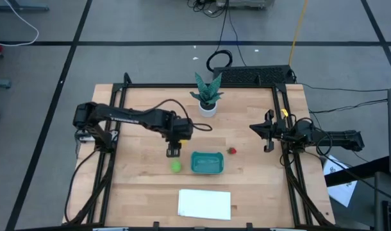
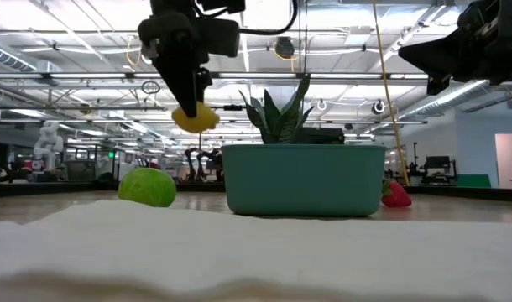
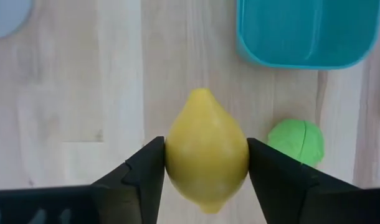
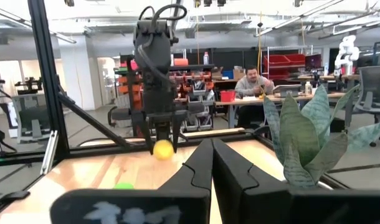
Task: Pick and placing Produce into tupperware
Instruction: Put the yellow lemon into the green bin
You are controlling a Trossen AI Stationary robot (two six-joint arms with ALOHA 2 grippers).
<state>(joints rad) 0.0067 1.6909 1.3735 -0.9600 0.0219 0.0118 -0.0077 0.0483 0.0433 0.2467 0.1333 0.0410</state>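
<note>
A yellow lemon [image 3: 206, 154] hangs in the air with my left gripper [image 1: 174, 151] shut on it, left of the teal tupperware [image 1: 207, 162]. A lime-green fruit [image 1: 175, 167] rests on the wood just below that gripper, and a small red fruit [image 1: 232, 151] lies right of the tub. In the low view the lemon [image 2: 194, 118] floats well above the table. My right gripper [image 4: 210, 163] waits shut at the right edge, raised and level. My left gripper pinches the lemon's middle [image 3: 170, 157] between its two fingers, one on each side. The fingers [image 2: 183, 80] come from above, pointing steeply down, across the lemon. The lemon hangs at their free ends, lifted clear of the table.
A potted plant in a white pot [image 1: 207, 95] stands at the far middle. A flat white sheet [image 1: 204, 203] lies near the front edge. A black frame [image 1: 122, 96] runs along the table's sides. A man sits in the room beyond.
</note>
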